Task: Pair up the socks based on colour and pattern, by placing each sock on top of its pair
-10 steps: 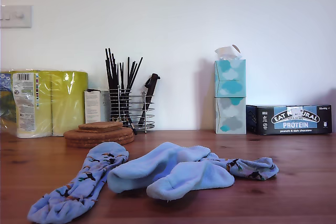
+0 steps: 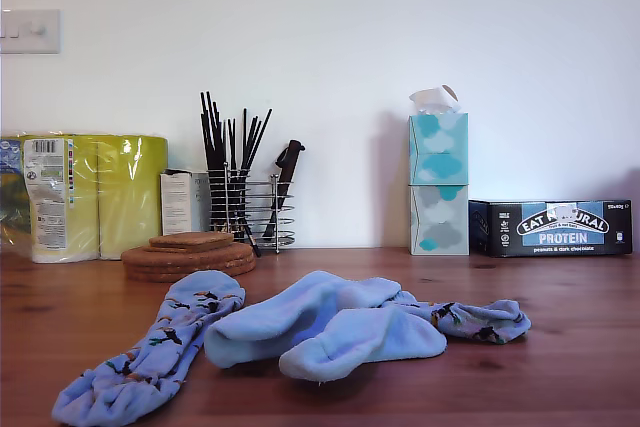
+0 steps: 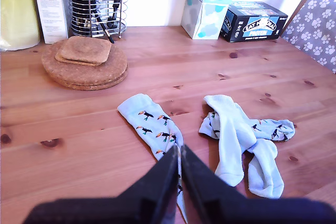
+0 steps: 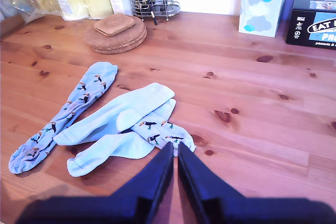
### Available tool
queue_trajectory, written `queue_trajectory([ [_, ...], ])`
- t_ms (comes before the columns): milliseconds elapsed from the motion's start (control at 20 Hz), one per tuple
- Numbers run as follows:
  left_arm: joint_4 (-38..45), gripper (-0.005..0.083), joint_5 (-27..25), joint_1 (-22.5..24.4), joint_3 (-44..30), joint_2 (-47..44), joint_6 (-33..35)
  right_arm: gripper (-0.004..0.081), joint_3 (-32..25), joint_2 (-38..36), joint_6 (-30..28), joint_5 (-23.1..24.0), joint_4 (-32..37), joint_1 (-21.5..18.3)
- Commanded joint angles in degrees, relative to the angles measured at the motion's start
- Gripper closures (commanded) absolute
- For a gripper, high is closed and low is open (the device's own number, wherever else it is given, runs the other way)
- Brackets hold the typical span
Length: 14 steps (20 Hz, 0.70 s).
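Observation:
Four socks lie on the wooden table. One toucan-print sock (image 2: 150, 352) (image 3: 152, 124) (image 4: 63, 116) lies stretched out alone at the exterior view's left. Two plain pale blue socks (image 2: 300, 315) (image 2: 365, 339) lie crossed over the other toucan sock (image 2: 478, 320) (image 4: 160, 129), whose end sticks out at the exterior view's right. No arm shows in the exterior view. My first gripper (image 3: 179, 153) is shut and empty, hanging above the lone toucan sock. My second gripper (image 4: 175, 150) is shut and empty, just short of the covered toucan sock's end.
At the back stand a stack of cork mats (image 2: 190, 255), a wire utensil rack (image 2: 245, 209), yellow kitchen-roll packs (image 2: 95, 195), two stacked tissue boxes (image 2: 438, 185) and a protein bar box (image 2: 552, 227). A paw-print fabric (image 3: 315, 22) shows at the table's side.

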Motion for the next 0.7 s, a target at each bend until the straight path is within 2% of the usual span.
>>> queue_trajectory([
  [0, 1.09, 0.0793, 2.16, -0.15, -0.79, 0.70, 0.42, 0.0783, -0.61, 0.33, 0.20, -0.33, 0.17, 0.02],
  [150, 3.06, 0.0793, 7.72, -1.25, -0.48, 4.37, 0.35, 0.0783, -0.59, 1.55, -0.04, -2.16, 0.15, 0.07],
  [250, 3.78, 0.0793, 9.16, -3.06, 0.26, 8.17, 0.96, 0.0783, -0.44, 3.74, -0.24, -4.59, -0.13, 0.57],
  [450, 5.35, 0.0793, 9.14, -9.38, 1.90, 17.03, 4.98, 0.0783, 0.48, 9.11, -2.47, -6.45, -1.77, 2.84],
  [650, 10.32, 0.0793, 5.84, -17.84, 2.01, 28.20, 10.82, 0.0783, 0.48, 12.76, -3.13, -6.43, -1.70, 5.07],
])
